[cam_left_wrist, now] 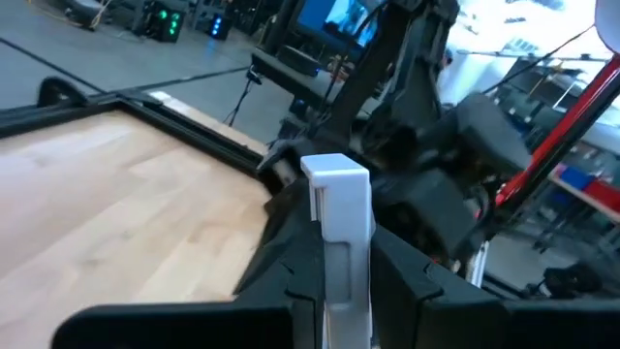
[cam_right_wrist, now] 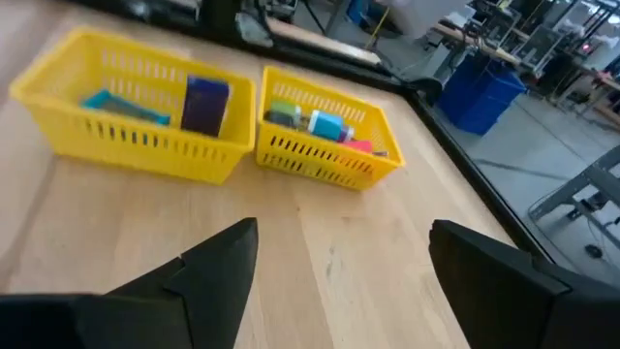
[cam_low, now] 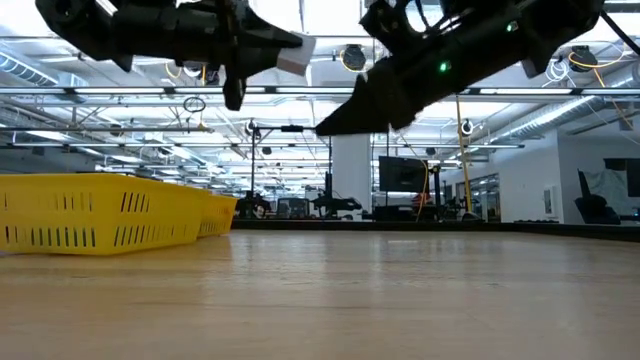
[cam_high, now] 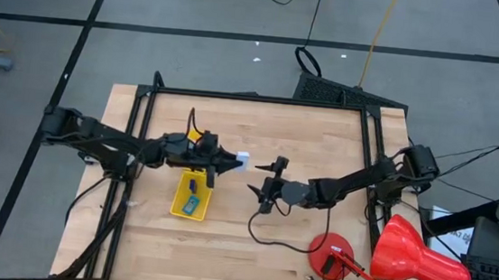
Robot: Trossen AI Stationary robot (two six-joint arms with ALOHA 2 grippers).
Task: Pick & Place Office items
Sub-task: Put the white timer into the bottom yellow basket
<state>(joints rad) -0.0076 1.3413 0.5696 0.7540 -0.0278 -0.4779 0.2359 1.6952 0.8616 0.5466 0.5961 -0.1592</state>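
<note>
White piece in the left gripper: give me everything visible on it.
The white piece is a small, smooth block, plastic by the look, boxy with a squared end. The left gripper is shut on it, one dark finger on each side, the squared end sticking out past the fingertips. It is held in the air above the table, near its middle, just beyond the yellow tray. Only the fingers touch it.
</note>
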